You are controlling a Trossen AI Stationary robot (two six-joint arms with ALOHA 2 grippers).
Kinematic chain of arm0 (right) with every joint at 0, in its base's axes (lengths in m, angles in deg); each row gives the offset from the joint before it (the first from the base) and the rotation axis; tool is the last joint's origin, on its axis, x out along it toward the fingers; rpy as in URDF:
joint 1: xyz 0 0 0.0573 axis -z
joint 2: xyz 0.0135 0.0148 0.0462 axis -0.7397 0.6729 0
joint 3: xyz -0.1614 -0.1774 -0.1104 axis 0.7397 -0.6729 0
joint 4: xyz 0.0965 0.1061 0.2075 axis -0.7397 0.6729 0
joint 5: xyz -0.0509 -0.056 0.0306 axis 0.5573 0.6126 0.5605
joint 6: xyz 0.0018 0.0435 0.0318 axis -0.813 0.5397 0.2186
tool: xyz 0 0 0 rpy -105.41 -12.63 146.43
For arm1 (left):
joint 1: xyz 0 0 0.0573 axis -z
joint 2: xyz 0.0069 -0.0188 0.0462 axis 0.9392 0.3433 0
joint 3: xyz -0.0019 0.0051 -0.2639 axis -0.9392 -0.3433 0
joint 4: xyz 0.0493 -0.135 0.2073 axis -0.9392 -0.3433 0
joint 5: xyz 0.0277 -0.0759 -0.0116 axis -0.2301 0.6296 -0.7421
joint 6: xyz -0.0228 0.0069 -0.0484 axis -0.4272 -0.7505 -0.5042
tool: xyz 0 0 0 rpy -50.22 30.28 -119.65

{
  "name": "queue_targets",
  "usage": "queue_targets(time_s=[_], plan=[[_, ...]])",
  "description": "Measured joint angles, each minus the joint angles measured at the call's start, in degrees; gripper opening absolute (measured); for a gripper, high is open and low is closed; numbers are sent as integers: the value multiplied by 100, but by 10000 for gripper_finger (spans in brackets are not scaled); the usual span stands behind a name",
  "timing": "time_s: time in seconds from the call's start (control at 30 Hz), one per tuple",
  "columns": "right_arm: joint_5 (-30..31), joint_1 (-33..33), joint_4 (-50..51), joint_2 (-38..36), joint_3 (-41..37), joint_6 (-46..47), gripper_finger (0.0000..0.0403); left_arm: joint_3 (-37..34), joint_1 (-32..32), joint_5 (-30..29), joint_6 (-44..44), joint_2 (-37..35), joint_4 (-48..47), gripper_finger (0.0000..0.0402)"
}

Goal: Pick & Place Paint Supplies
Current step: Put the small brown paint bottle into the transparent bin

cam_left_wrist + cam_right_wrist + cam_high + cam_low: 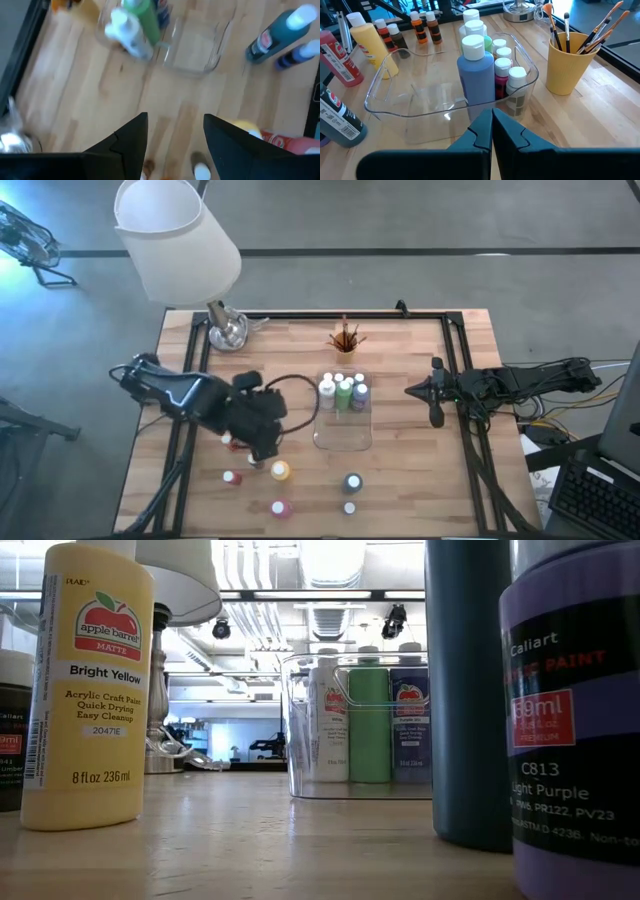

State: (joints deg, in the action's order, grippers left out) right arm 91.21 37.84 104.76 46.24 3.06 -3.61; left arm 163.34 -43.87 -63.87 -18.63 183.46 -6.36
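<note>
Currently your clear tray (343, 438) at frame centre holds several upright bottles (343, 392) packed at its far end, presumably leaving the near end free for more. Loose bottles, including the yellow bottle (280, 470), stand at lower left. Your left gripper (262, 448) hovers above them, fingers apart, holding nothing. Your right gripper (412, 390) waits at right of the tray, fingers together, empty.
</note>
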Motion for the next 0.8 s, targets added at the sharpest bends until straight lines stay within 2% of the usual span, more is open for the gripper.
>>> queue_targets(time_s=[0.27, 0.5, 0.6, 0.8], plan=[[0, 0, -3, 2, 0, -11, 8, -2070, 328, 9, -1920, -984, -13, 197], [0, -2, -4, 2, -1, -13, 8, -3670, 327, 432, -3295, -1941, 70, 197], [1, 0, -4, 2, -1, -13, 8, -4261, 325, 640, -3598, -2210, 215, 197], [0, 0, -4, 2, 0, -14, 8, -5146, 325, 826, -3443, -2523, 814, 197]])
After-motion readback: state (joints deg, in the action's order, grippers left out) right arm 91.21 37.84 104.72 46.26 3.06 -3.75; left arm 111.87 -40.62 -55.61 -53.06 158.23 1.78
